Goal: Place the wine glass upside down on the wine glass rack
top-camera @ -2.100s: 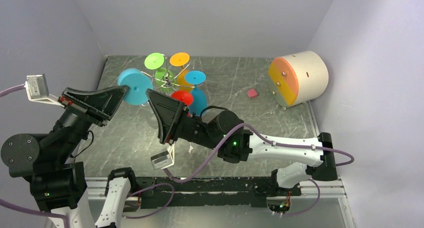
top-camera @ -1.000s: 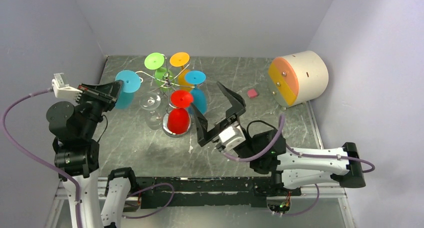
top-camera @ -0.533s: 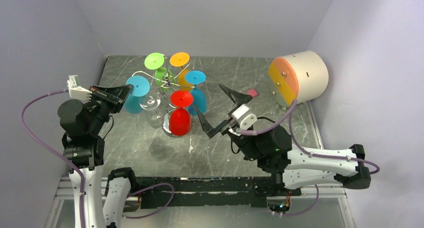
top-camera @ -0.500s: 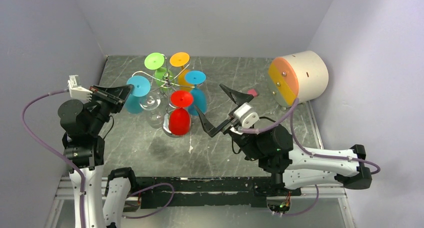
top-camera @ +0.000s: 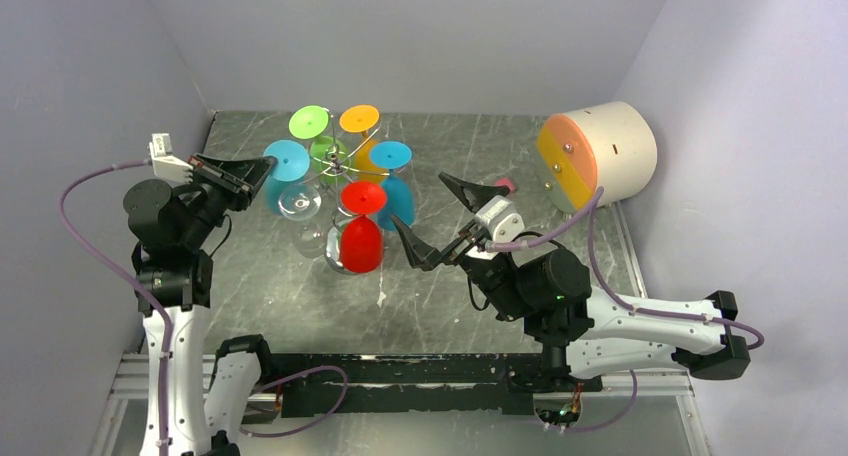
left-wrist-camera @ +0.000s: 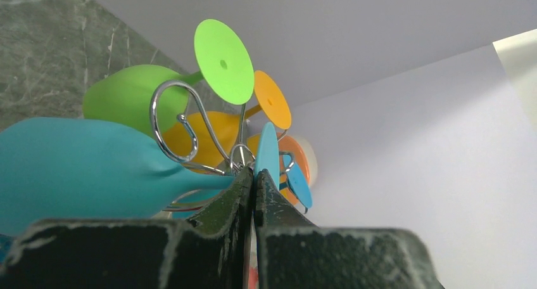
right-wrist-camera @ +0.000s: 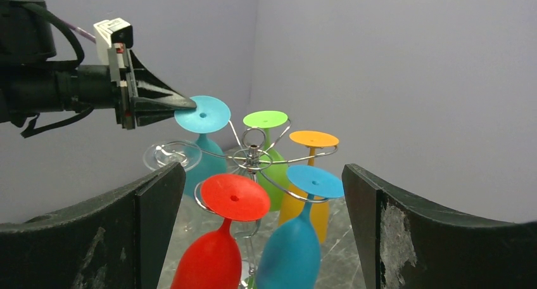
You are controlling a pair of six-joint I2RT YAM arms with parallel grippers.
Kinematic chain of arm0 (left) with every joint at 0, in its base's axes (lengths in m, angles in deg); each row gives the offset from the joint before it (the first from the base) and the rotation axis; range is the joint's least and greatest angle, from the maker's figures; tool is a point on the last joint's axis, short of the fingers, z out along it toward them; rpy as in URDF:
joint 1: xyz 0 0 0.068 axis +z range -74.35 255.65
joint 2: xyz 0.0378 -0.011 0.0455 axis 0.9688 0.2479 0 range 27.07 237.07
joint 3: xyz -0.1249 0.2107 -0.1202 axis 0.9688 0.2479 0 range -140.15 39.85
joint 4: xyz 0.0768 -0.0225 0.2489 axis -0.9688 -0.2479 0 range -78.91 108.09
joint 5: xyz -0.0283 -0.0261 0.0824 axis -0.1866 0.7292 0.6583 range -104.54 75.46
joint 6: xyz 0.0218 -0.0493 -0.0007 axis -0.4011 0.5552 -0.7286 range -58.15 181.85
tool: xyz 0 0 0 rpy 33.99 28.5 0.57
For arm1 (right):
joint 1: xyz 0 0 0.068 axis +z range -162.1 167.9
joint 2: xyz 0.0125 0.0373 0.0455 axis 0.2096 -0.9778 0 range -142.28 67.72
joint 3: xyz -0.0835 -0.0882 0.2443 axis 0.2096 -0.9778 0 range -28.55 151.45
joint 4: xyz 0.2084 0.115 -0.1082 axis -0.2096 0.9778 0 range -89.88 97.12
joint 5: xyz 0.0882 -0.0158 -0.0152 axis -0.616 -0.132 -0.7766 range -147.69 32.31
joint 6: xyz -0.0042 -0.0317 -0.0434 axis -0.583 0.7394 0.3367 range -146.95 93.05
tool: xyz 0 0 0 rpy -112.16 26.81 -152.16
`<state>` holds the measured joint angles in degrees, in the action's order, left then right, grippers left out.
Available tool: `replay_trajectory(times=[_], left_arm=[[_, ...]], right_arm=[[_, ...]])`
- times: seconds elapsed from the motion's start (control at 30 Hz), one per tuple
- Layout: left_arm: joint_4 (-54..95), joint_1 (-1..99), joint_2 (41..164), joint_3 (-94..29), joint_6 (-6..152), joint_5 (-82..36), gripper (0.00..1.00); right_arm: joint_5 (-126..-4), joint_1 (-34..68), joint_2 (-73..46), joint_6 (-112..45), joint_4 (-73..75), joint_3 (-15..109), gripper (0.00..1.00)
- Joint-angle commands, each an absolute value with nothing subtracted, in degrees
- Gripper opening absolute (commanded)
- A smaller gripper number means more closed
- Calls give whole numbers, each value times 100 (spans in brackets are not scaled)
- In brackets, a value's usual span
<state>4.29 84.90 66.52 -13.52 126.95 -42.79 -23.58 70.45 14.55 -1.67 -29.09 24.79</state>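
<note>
The wine glass (top-camera: 285,162) is teal and held upside down, foot up, at the left side of the wine glass rack (top-camera: 336,162). My left gripper (top-camera: 262,170) is shut on the rim of its foot (right-wrist-camera: 202,113). In the left wrist view the fingers (left-wrist-camera: 240,191) pinch the foot's edge (left-wrist-camera: 267,154), and the teal bowl (left-wrist-camera: 76,168) lies beside a scroll arm (left-wrist-camera: 171,121). I cannot tell whether the stem rests in that arm. My right gripper (top-camera: 436,217) stands open to the right of the rack, apart from it, with nothing between its fingers (right-wrist-camera: 158,225).
Hanging upside down on the rack (right-wrist-camera: 253,154) are green (right-wrist-camera: 266,119), orange (right-wrist-camera: 313,139), blue (right-wrist-camera: 315,181), red (right-wrist-camera: 234,197) and clear (right-wrist-camera: 171,156) glasses. A cream cylinder with an orange-yellow face (top-camera: 597,156) lies at the back right. A small pink object (top-camera: 506,185) is near it.
My left gripper has carried the teal glass down to the rack. The right arm has drawn back from the rack and now faces it, jaws still wide.
</note>
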Motion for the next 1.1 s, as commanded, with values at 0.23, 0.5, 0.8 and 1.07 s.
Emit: replay_trajectory(times=[0.23,0.5,0.8,1.07], left_arm=[[1026,8469,7093,-1587,12562,-4493,7],[1290,8470,7352,-1625,12215,-4486,7],[1232,8466,7523,-1822,11991,-4351,7],[1313,8470,7557,-1756,11864,-4239,7]], right_arm=[[-2395,7066,1506,-263,-2952,2633,100],[-2431,7069,1500,-274,-2906,2625,100],[-2461,7062,1532,-239,-2870,2667,100],[-2421,7067,1626,-197,-2931,2524,100]])
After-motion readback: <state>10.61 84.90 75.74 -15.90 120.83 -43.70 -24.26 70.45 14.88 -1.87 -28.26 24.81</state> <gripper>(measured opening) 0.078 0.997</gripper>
